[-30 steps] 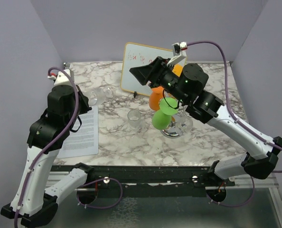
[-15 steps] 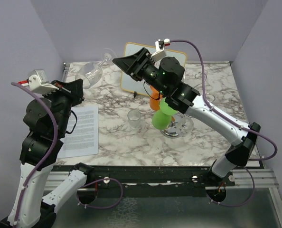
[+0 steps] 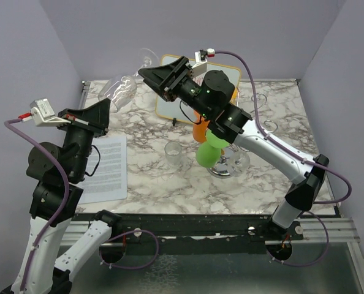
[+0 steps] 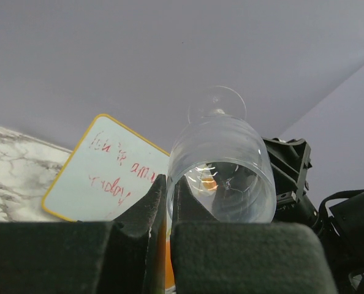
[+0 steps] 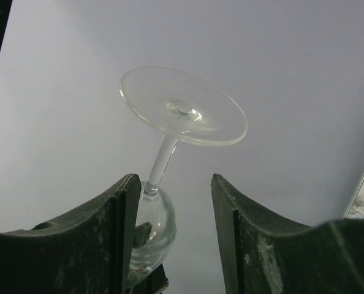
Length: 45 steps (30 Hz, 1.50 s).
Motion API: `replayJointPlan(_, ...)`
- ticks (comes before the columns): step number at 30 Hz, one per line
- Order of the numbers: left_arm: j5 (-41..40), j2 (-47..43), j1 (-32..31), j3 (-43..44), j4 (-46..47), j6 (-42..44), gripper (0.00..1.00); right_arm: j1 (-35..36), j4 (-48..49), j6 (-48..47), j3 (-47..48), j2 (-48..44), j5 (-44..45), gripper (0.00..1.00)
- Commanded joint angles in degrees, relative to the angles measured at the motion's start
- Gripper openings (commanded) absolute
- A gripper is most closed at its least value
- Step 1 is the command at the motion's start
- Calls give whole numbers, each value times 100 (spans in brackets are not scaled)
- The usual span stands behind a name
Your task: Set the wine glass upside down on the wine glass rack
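A clear wine glass (image 3: 124, 87) hangs in the air over the table's back left, tilted with its foot up and away. My left gripper (image 3: 104, 109) is shut on the bowl's rim, one finger inside and one outside (image 4: 168, 180). The wine glass (image 4: 222, 165) is right of centre in the left wrist view. My right gripper (image 3: 146, 76) stands open beside the foot. In the right wrist view the glass's stem (image 5: 163, 159) rises just past my left finger (image 5: 117, 239), under the round foot (image 5: 182, 107). The wine glass rack (image 3: 222, 171) stands at centre right, mostly hidden behind cups.
An orange cup (image 3: 201, 130), a green cup (image 3: 211, 152) and a clear glass (image 3: 237, 160) hang on the rack. A small whiteboard (image 3: 170, 95) leans at the back. A clear tumbler (image 3: 173, 152) and a printed sheet (image 3: 108, 168) lie on the marble table (image 3: 170, 184).
My left arm has lifted the glass off the table, up and toward the back. My right gripper has swung left to the glass's foot.
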Motion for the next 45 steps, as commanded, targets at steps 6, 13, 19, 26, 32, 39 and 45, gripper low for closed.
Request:
replayJointPlan(6,382,-19,-7,-231,811,-213,0,37,457,166,300,235,-464,45)
replayJointPlan(13,418,-26,-8,-380,918,-226,0,35,530,201,290,275,-543,40)
replayJointPlan(19,456,-79,-8,-411,955,-187,0,40,507,188,530,430,-648,33)
replayJointPlan(26,636,-221,-8,-646,1175,-165,0,32,770,142,629,561,-735,13)
replayJointPlan(32,568,-321,-8,-674,964,-105,13,30,1151,-266,357,394,-444,1)
replayJointPlan(39,339,-562,-8,-663,381,34,60,37,1599,-1536,-11,133,89,1)
replayJointPlan(45,355,-894,-8,-378,-358,-56,80,32,2385,-2747,-524,-84,-34,1)
